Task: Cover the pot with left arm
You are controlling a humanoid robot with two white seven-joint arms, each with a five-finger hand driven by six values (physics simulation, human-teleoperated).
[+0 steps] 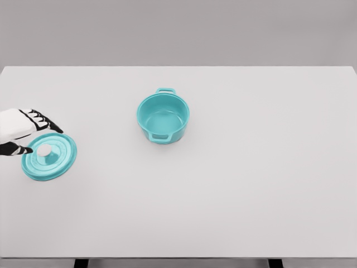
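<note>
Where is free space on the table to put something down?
The table is bare right of the pot, along the near edge, and between pot and lid. It is crowded only at the far left, where the left hand overlaps the lid.

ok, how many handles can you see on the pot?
2. On the teal pot, one handle sits on the far rim, the other on the near side facing the camera. None appear hidden.
</note>
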